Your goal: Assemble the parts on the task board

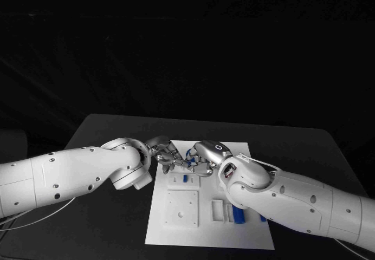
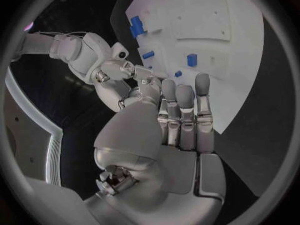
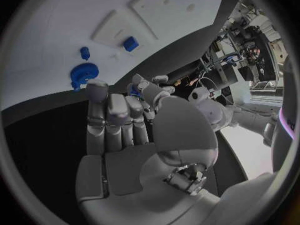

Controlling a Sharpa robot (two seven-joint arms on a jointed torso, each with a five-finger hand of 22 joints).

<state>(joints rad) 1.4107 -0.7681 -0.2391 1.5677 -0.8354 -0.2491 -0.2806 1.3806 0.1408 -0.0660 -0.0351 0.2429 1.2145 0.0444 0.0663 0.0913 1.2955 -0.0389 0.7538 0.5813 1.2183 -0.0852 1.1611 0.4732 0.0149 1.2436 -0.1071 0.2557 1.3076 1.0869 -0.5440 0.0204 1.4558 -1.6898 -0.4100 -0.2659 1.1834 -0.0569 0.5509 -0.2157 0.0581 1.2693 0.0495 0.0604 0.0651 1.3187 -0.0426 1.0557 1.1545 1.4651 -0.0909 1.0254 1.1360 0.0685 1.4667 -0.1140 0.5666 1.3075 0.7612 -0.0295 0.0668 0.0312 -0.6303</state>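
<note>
Over the far end of the white task board (image 1: 211, 227), which lies in the middle of the black table (image 1: 102, 135), the two hands meet fingertip to fingertip. The left hand (image 1: 162, 154) comes in from the left edge of the board and the right hand (image 1: 200, 160) from the right, and in the head view they are touching or just beside each other above the board's upper part. In the right wrist view a small blue part (image 3: 134, 89) sits among the fingertips where the two hands come together; which hand actually grips it I cannot tell, and I cannot tell either whether the fingers of each hand are closed or only loosely curled. In the left wrist view the left hand's fingers (image 2: 184, 110) stand side by side, fairly straight, with the right hand close against their tips. On the board itself, a blue round piece (image 3: 82, 74) with a wide rim lies near a smaller blue peg (image 3: 85, 52), and a blue block (image 3: 130, 43) sits further along beside a raised white square. Nearer the robot, in the head view, a long blue piece (image 1: 239, 215) stands in a slot at the right side of the board, and a short blue bar (image 1: 184, 177) lies just below the hands.
</note>
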